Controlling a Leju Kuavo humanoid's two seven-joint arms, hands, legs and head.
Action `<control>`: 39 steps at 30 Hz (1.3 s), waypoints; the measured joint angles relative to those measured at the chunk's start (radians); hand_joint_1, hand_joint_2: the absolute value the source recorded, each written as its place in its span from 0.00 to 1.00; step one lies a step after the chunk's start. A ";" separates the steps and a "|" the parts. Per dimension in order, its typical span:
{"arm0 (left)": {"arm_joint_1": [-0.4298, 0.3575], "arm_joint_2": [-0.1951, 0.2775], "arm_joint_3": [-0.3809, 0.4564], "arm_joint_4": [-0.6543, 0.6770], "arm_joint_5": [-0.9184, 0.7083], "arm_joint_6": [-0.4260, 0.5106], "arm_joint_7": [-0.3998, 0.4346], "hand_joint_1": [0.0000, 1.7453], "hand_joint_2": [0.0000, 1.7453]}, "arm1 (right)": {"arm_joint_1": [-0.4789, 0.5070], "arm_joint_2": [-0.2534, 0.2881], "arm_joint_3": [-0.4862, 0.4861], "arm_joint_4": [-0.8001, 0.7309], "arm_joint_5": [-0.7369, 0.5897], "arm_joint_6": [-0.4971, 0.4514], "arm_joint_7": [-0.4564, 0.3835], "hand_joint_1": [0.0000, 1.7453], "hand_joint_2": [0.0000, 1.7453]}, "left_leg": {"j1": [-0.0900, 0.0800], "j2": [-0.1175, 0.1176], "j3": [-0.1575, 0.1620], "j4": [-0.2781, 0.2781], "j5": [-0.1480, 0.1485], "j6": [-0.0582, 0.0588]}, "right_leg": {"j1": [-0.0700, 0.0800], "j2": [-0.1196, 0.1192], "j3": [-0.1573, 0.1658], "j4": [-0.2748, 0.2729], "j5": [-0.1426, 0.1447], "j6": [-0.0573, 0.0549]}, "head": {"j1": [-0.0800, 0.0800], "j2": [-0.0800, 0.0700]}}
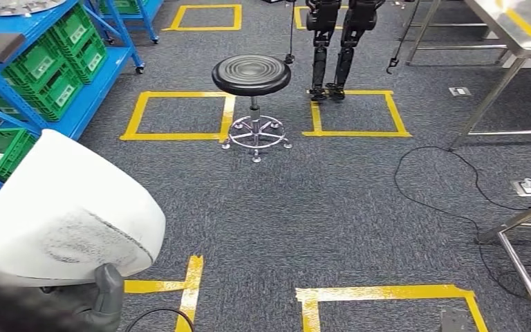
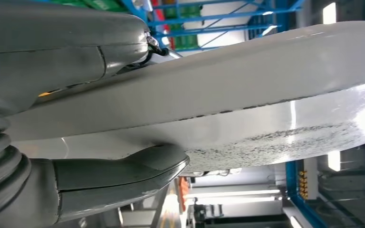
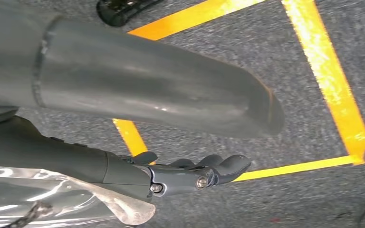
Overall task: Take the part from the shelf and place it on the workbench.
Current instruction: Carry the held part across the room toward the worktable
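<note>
White part (image 1: pixel 62 207) cut off at left edge; left hand (image 1: pixel 107 290) mostly hidden beneath it; second robot (image 1: pixel 339 41) cropped above legs.

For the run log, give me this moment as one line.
left hand: grips white part | right hand: hangs over carpet, holds nothing | stool: ahead | workbench: far right

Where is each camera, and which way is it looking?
Head view: high on the robot, looking forward and down at the carpet, a black stool and the white part, with the left hand gripping it.
Left wrist view: behind the left hand, looking along the white part toward blue shelving.
Right wrist view: behind the right hand, looking down at yellow tape on the carpet.
Head and left wrist views share the white part.
</note>
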 joint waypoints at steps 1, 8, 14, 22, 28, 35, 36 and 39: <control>0.003 0.002 0.000 -0.002 0.003 0.008 0.000 1.00 1.00 | 0.001 0.001 0.003 0.000 0.005 0.002 0.000 0.00 0.00 | -0.001 -0.009 0.002 -0.010 -0.002 0.002 | -0.003 0.012 -0.006 0.000 0.004 0.007 | 0.000 0.000; 0.009 0.017 -0.030 -0.015 0.031 0.069 -0.018 1.00 1.00 | -0.005 -0.004 0.025 0.001 0.028 -0.004 0.000 0.00 0.00 | -0.002 0.094 0.004 -0.039 0.020 0.020 | -0.002 -0.096 -0.132 0.219 -0.109 0.036 | 0.008 0.000; -0.009 0.035 -0.052 -0.015 0.050 0.072 -0.018 1.00 1.00 | -0.011 -0.029 0.026 0.001 0.024 -0.012 -0.002 0.00 0.00 | -0.003 0.170 0.004 -0.031 0.011 0.007 | -0.005 -0.164 -0.005 0.044 -0.033 0.043 | 0.013 0.000; -0.071 0.031 -0.072 0.012 0.087 -0.045 -0.036 1.00 1.00 | 0.005 -0.023 0.003 0.000 -0.040 -0.044 0.027 0.00 0.00 | 0.001 0.119 -0.054 0.123 -0.091 -0.025 | -0.002 -0.117 0.020 -0.010 -0.017 -0.006 | 0.010 0.000; -0.090 0.026 -0.073 0.043 0.090 -0.066 -0.037 1.00 1.00 | 0.013 -0.015 -0.019 -0.002 -0.047 -0.043 0.027 0.00 0.00 | 0.002 0.070 -0.068 0.136 -0.035 -0.010 | 0.002 -0.026 0.021 -0.005 -0.015 -0.009 | 0.009 0.000; -0.104 0.004 -0.068 0.055 0.079 -0.075 -0.037 1.00 1.00 | 0.018 -0.003 -0.025 -0.002 -0.044 -0.032 0.019 0.00 0.00 | 0.002 0.034 -0.012 -0.021 0.018 0.011 | -0.007 0.007 -0.025 0.020 -0.018 0.030 | 0.012 0.000; -0.105 -0.002 -0.065 0.055 0.078 -0.082 -0.038 1.00 1.00 | 0.018 -0.002 -0.025 -0.002 -0.045 -0.035 0.016 0.00 0.00 | 0.003 0.050 -0.009 -0.028 0.022 0.015 | -0.005 -0.025 -0.045 0.057 -0.040 0.033 | 0.015 0.000; -0.105 -0.014 -0.057 0.061 0.077 -0.104 -0.048 1.00 1.00 | 0.016 0.000 -0.029 -0.005 -0.047 -0.043 0.007 0.00 0.00 | -0.002 0.099 -0.008 -0.031 0.022 0.021 | -0.002 -0.098 -0.133 0.244 -0.127 0.040 | 0.020 0.000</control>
